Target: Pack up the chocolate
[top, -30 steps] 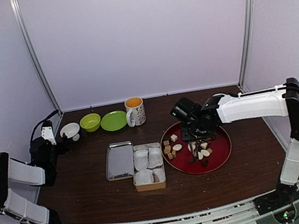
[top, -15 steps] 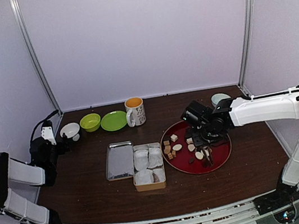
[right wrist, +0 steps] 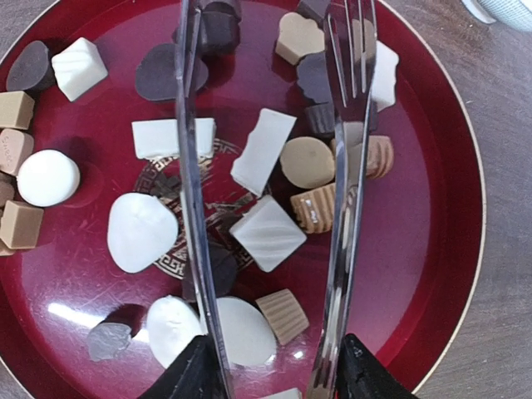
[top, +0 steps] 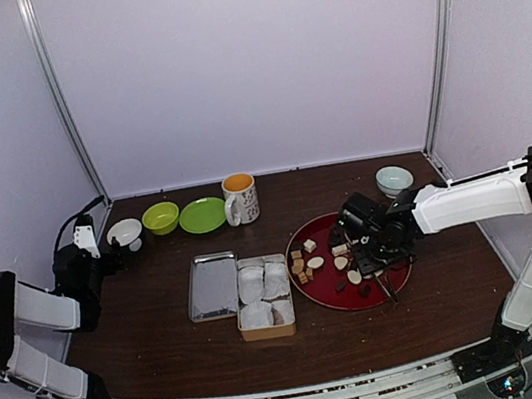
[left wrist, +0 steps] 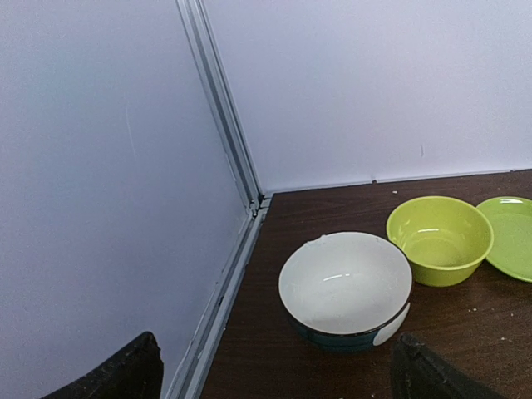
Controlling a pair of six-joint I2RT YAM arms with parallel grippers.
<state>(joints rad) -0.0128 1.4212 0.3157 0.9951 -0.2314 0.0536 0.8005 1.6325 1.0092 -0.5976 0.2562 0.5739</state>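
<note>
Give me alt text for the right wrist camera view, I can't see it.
The right pincer holds metal tongs, their two arms spread over a round red plate of dark, tan and white chocolates. Several pieces lie between the arms; none is gripped.

Bright even light w/ soft shadows — glare on tray (right wrist: 66,312)
</note>
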